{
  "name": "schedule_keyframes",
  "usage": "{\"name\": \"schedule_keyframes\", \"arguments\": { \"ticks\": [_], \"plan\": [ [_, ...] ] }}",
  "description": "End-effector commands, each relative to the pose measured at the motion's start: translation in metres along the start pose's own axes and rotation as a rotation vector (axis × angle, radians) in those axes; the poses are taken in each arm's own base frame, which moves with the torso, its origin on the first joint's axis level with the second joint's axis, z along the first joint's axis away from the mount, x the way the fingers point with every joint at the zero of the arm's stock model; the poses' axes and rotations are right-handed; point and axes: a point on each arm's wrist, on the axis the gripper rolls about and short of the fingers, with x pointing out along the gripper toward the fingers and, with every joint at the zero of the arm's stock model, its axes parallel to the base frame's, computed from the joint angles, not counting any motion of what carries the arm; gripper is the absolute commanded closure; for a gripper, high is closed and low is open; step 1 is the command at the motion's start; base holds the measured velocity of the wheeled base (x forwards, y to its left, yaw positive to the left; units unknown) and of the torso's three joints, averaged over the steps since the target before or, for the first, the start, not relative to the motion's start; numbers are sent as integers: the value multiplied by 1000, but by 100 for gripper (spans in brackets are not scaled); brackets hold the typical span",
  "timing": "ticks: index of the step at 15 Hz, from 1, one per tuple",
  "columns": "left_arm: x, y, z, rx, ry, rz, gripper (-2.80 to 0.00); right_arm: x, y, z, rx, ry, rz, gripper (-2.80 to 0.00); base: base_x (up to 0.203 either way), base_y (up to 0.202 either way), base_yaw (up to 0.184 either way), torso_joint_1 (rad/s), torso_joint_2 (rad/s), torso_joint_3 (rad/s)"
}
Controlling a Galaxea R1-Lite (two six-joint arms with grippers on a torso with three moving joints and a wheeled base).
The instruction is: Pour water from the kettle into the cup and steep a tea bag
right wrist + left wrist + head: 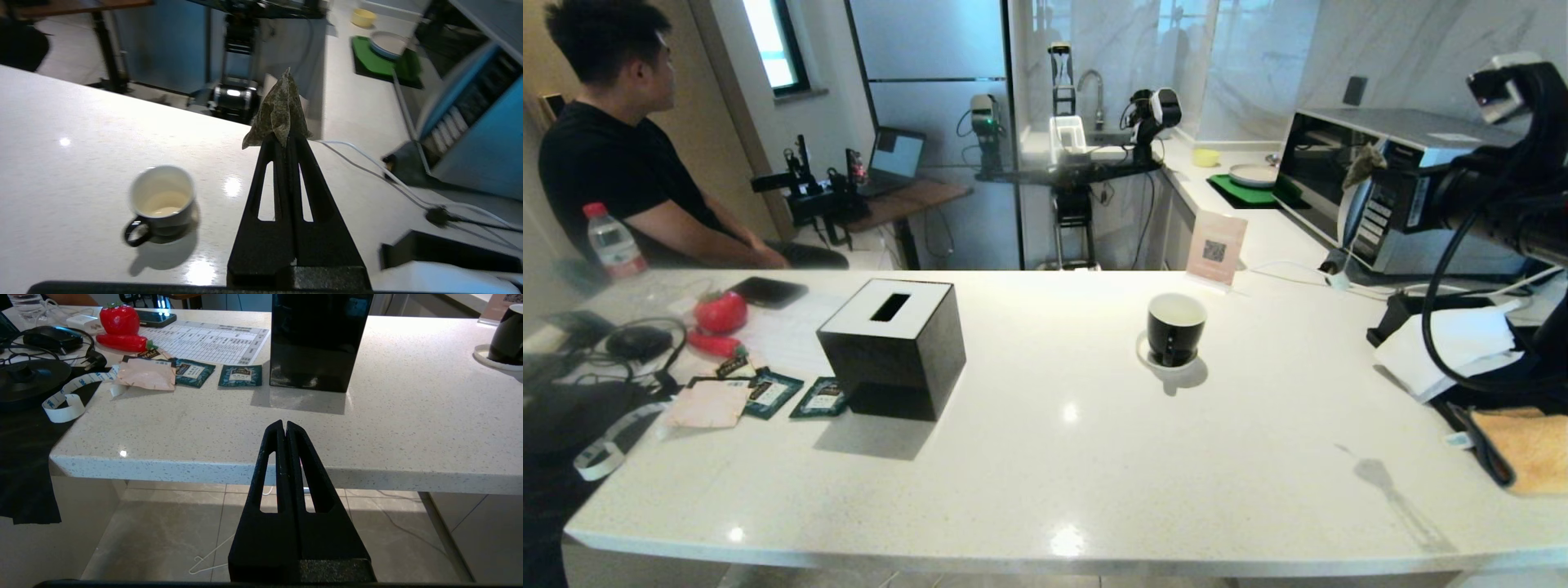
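Observation:
The cup (1176, 328) is a glossy black mug with a white inside, standing on its small white saucer (1145, 353) mid-counter. Pale water (162, 204) lies in the cup (162, 195). My right gripper (284, 138) is shut on the tea bag (279, 109), a crumpled greenish-brown pouch sticking out past the fingertips. In the head view the tea bag (1362, 163) hangs high in front of the microwave, well to the right of the cup and above it. My left gripper (284, 424) is shut on nothing and sits low at the counter's front edge. The kettle is out of view.
A black cube tissue box (892, 347) stands left of centre, with dark green sachets (821, 398) beside it. A microwave (1380, 196) and a black tray of white tissue (1441, 347) sit at the right. A QR sign (1215, 249) stands behind the cup. A person (613, 155) sits far left.

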Motion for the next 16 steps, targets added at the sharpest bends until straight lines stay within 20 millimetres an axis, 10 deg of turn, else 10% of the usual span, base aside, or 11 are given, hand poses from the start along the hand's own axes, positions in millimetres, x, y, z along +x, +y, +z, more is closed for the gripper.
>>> {"name": "schedule_keyframes", "arguments": {
  "ticks": [1,16],
  "plan": [
    [0,0,0,0,0,1,0,-7,21,9,0,-35,74,0,0,0,0,0,0,0],
    [0,0,0,0,1,1,0,-23,124,21,19,-76,441,0,0,0,0,0,0,0]
  ]
}}
